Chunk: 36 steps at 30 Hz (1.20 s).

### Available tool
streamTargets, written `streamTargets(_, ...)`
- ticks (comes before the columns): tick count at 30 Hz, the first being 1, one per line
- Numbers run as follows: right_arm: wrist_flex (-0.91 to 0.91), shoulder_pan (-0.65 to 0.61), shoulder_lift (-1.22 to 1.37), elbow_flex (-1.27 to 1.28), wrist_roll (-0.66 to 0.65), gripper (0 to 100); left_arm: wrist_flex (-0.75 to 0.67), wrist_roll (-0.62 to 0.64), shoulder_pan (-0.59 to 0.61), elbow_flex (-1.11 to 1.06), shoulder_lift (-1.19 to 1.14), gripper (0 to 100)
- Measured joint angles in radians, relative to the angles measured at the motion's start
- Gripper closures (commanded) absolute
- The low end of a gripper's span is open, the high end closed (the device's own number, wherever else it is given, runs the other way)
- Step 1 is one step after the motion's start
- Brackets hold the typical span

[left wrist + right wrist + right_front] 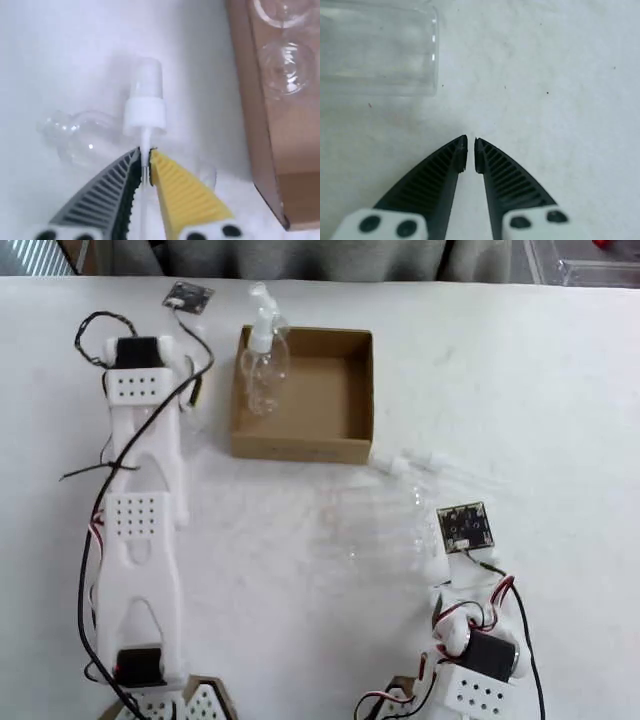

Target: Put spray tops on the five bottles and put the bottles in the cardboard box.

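The left gripper pinches a spray top by its tube.
The box is just right of it; the right gripper is pressed together, empty, by a bottle.

The cardboard box is sitting toward twelve o'clock on the table, a spray bottle standing at its nine o'clock wall. Loose spray tops are lying off its four o'clock corner, clear bottles beyond them toward five. The left gripper is pinching another spray top beside the box.
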State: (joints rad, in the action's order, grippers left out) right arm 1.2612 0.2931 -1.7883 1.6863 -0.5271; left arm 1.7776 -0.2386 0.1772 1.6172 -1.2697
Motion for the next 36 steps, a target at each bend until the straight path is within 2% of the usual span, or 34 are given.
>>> streamTargets(9,0.0,0.0,0.0,0.0,0.0,98.1,0.002,0.029,0.097,0.0,0.032,98)
streamTargets(18,0.0,0.0,0.0,0.0,0.0,98.1,0.002,0.029,0.155,-0.057,0.196,98)
streamTargets(36,0.0,0.0,0.0,0.0,0.0,98.1,-0.003,0.031,0.172,-1.203,0.976,98)
